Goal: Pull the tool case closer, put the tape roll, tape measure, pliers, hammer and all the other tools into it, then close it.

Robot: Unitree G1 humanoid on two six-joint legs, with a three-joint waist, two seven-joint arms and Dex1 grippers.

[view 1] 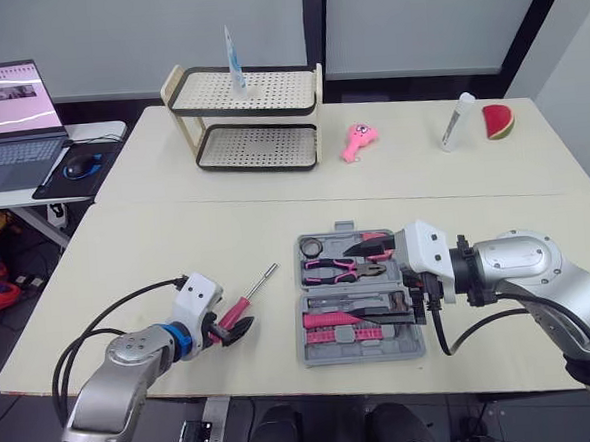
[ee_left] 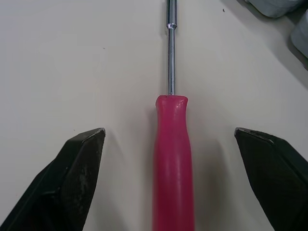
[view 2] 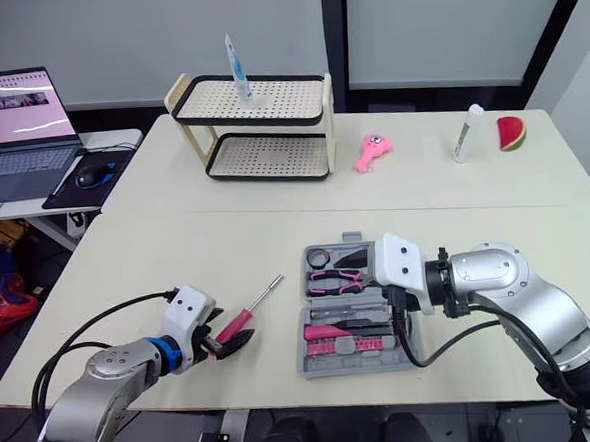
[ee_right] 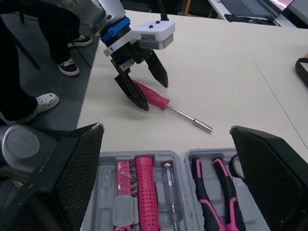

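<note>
We see the L gripper (view 2: 229, 335) wide open and low on the table (view 1: 176, 238). The pink-handled screwdriver (ee_left: 172, 173) lies flat between its fingers (ee_left: 79, 173), centred, touching neither; the metal shaft points away from the wrist toward the tool case (view 1: 363, 355). The case sits open just to the R of it, w/ the hammer (ee_right: 145, 187) and pliers (ee_right: 211, 192) seated in their slots. The R gripper (ee_right: 166, 129) hangs over the case's R side, also spread open and holding nothing.

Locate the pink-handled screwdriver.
In the eye views, the screwdriver lies on the table on the robot's left, just left of the open tool case, its handle between the left gripper's open fingers.
</note>
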